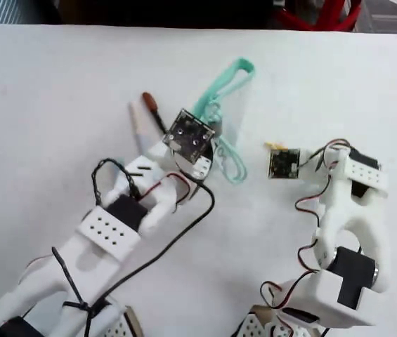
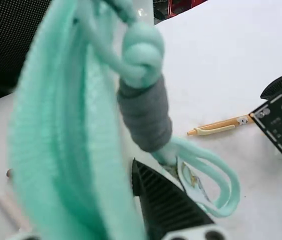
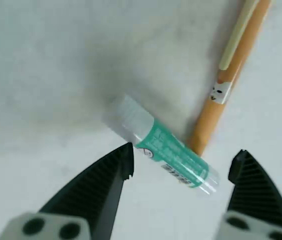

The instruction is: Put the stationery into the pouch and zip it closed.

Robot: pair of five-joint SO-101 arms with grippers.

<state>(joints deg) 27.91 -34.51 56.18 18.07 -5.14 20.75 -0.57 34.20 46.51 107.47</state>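
The pouch (image 1: 228, 105) (mint-trimmed, with a see-through body) sits around the middle of the table (image 1: 57, 77), its carrying loop (image 1: 237, 70) pointing toward the far edge. The left gripper (image 2: 131, 172) is closed on the pouch's mint edge, which rises upright against its black finger (image 2: 165, 205). The grey-wrapped zipper pull (image 2: 145, 112) and its cord loop (image 2: 215, 185) hang just beside that finger. On the pouch's left-edge side, a brown-capped pen (image 1: 150, 105) and a pale pen (image 1: 136, 126) lie close together on the table. Toward the right edge, the right gripper (image 3: 184, 152) hovers spread wide and holding nothing. A green-labelled glue stick (image 3: 165, 150) lies on the table between its jaws. An orange pen (image 3: 230, 75) lies alongside, touching the glue stick near one end.
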